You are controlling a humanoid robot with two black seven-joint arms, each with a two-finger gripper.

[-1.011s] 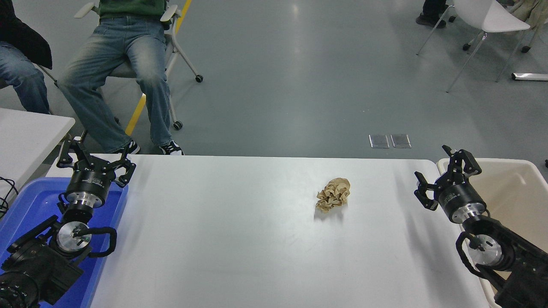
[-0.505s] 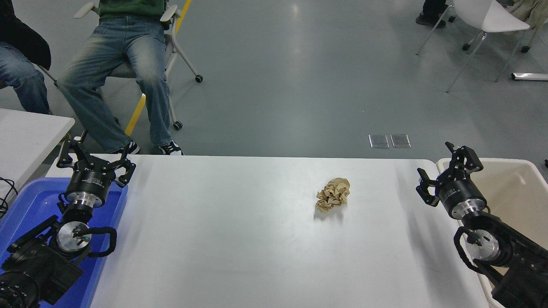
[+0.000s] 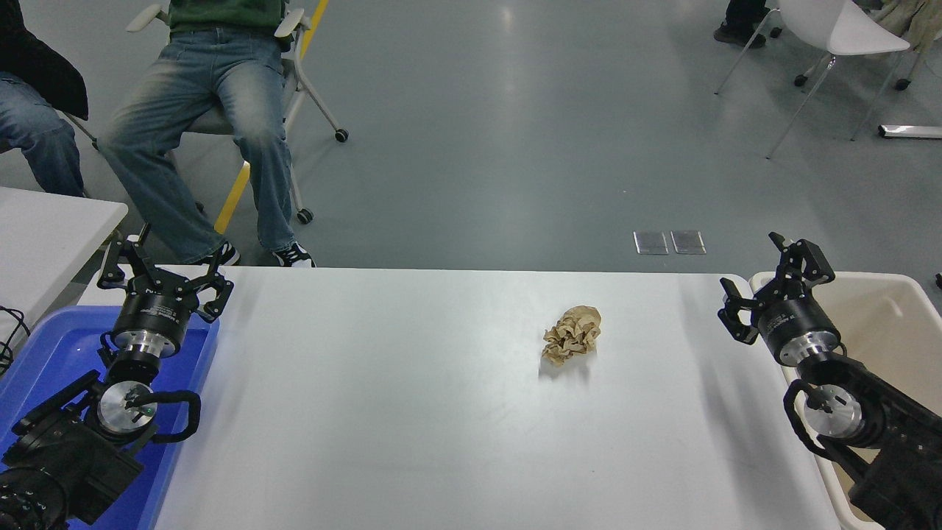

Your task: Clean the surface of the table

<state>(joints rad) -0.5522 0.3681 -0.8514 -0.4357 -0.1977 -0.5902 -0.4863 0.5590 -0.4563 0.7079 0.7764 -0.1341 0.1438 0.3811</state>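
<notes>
The white table surface (image 3: pixel 412 412) fills the lower half of the view. On it, right of centre, lies a crumpled ball of brown paper (image 3: pixel 572 336). My right gripper (image 3: pixel 773 283) hovers open near the table's far right corner, well to the right of the paper and empty. My left gripper (image 3: pixel 163 276) is parked open at the table's far left corner, above the blue bin, holding nothing.
A blue bin (image 3: pixel 44 368) sits at the left edge under my left arm. A beige bin (image 3: pixel 898 331) stands off the table's right edge. A smaller white table (image 3: pixel 44 228) is at the left. Two people sit on chairs (image 3: pixel 213 96) beyond the far left side.
My right gripper has drifted a little to the right and farther back, toward the beige bin's corner. The paper ball and left arm have not moved.
</notes>
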